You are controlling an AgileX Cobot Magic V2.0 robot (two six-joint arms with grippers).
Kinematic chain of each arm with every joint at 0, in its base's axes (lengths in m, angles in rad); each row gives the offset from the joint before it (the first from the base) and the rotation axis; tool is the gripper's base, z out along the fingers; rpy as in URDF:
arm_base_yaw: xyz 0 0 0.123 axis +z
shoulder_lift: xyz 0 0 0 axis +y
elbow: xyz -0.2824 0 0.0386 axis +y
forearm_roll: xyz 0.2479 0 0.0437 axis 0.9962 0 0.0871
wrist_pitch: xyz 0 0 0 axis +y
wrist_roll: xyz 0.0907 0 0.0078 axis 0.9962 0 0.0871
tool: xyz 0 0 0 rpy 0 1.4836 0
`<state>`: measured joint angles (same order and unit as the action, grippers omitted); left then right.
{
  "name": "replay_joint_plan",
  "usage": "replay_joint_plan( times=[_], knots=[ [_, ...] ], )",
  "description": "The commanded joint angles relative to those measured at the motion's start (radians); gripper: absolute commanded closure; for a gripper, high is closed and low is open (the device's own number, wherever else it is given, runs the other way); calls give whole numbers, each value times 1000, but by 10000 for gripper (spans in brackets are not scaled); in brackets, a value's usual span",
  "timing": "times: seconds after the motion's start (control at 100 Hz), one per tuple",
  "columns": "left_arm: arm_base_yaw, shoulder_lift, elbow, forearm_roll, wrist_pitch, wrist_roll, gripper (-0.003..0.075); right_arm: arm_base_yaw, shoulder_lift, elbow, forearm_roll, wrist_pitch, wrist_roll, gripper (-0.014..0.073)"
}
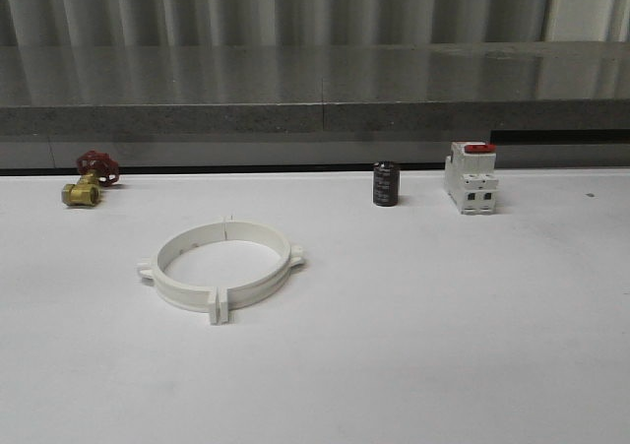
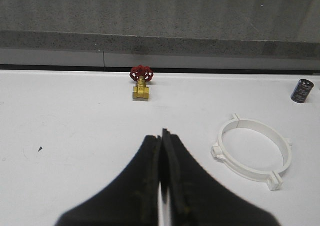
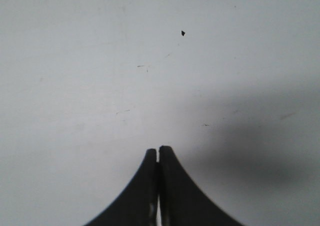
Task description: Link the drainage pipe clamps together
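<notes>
The two white drainage pipe clamps (image 1: pixel 221 267) lie on the white table left of centre, their ends meeting so the arcs form a full ring with small tabs sticking out. In the left wrist view the same ring (image 2: pixel 252 152) lies off to one side of my left gripper (image 2: pixel 162 134), a fair gap away. That gripper's black fingers are pressed together with nothing between them. My right gripper (image 3: pixel 158 150) is shut too, empty, hanging over bare white table with its shadow beside it.
A brass valve with a red handwheel (image 1: pixel 89 178) sits at the back left. A dark cylinder (image 1: pixel 385 184) and a white red-topped switch block (image 1: pixel 471 177) stand at the back right. A grey stone ledge (image 1: pixel 315 90) runs behind the table.
</notes>
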<state>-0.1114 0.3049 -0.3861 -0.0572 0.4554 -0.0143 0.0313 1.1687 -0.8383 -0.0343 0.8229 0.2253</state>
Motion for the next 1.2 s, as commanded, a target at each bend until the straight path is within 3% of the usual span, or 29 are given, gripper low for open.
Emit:
replay_joint_plan(
  times=[0.0,0.54,0.76,1.19],
  knots=[
    [0,6,-27,-6,-73,0,741,-17,-102,36,5,-84,-51,656],
    [0,6,-27,-6,-73,0,741,-19,-627,407,34,-440,-88,660],
    [0,6,-27,-6,-73,0,741,-28,-729,458,-15,-448,-89,660],
    [0,6,-27,-6,-73,0,741,-34,-939,718,-97,-788,-89,660]
  ],
)
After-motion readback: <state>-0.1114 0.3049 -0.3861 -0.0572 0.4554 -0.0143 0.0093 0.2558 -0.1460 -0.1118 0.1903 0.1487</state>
